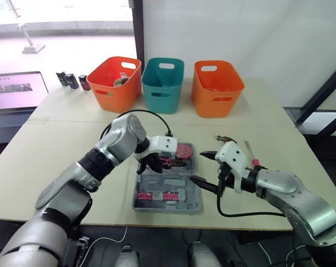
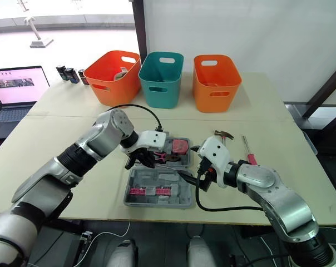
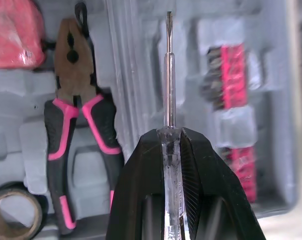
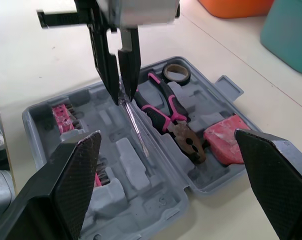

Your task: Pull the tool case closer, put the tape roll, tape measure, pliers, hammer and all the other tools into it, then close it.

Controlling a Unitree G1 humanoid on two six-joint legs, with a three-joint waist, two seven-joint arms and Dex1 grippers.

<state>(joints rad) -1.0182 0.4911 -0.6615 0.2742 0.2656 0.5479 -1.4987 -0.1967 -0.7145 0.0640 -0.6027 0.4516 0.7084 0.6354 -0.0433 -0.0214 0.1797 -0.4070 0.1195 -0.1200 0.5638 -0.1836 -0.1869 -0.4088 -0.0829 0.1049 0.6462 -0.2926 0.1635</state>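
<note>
The grey tool case [image 1: 168, 208] lies open at the table's near middle. In its far half sit pink-handled pliers [image 3: 73, 100], a tape roll [image 4: 177, 74] and a red tape measure [image 4: 226, 140]; pink bits [image 3: 236, 75] fill the near half. My left gripper [image 1: 151, 164] hangs over the case, shut on a clear-handled screwdriver [image 3: 168, 75] whose tip points down at the moulded tray. Just right of the case, my right gripper [image 1: 204, 169] stands wide open and holds nothing. A hammer [image 2: 223, 134] and a red-handled screwdriver [image 2: 247, 150] lie on the table right of the case.
Three baskets stand in a row at the back: orange [image 1: 117, 83], teal [image 1: 163, 84], orange [image 1: 217, 88]. A laptop [image 1: 15, 92] sits at far left, with small dark items [image 1: 72, 80] beside it. The table's front edge runs close below the case.
</note>
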